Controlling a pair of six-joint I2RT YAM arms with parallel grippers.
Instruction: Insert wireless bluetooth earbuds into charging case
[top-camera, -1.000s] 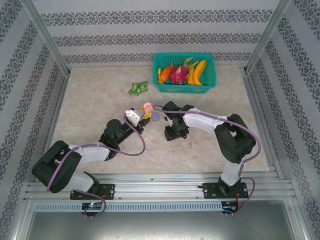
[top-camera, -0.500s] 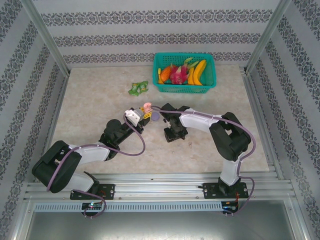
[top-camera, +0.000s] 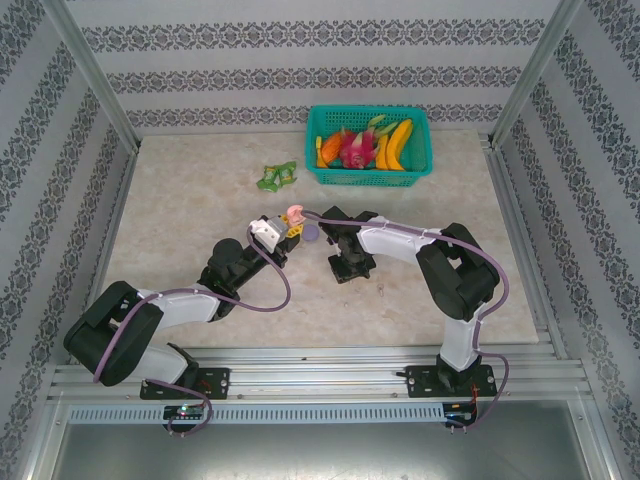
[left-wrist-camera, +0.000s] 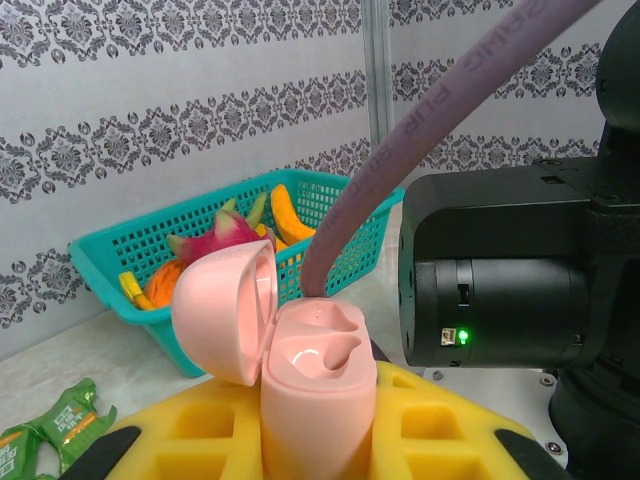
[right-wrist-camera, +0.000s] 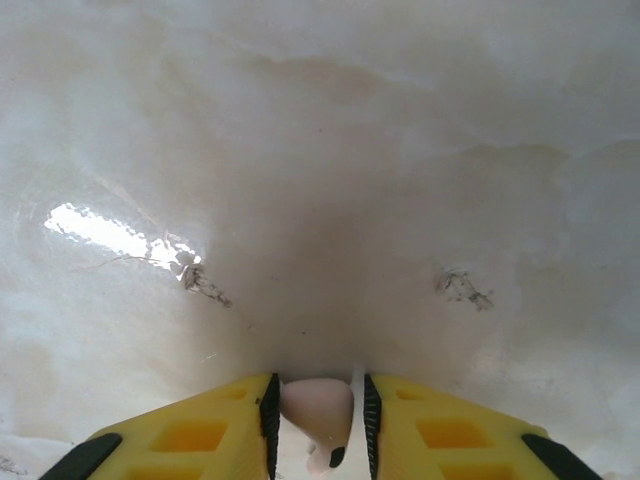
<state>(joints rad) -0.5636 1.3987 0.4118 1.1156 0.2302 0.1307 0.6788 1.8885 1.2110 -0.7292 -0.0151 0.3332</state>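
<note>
Right wrist: grabbing tiny pale pink plastic earbud (right-wrist-camera: 318, 415) with right tool (right-wrist-camera: 318, 390), tightness unclear. Next, carry to left tool (left-wrist-camera: 320, 410), pinching open pink case (left-wrist-camera: 315, 350).

bright, even overhead light, soft shadows, one glare spot
from above the table (top-camera: 180, 230) is evenly lit, with soft shadows beneath the arms (top-camera: 400, 240). the right wrist view has a white glare patch (right-wrist-camera: 105, 232) at left on the glossy surface and a shadow mid-frame. in the left wrist view the charging case (left-wrist-camera: 315, 390) is sharp, the near cable (left-wrist-camera: 440, 115) blurred.
</note>
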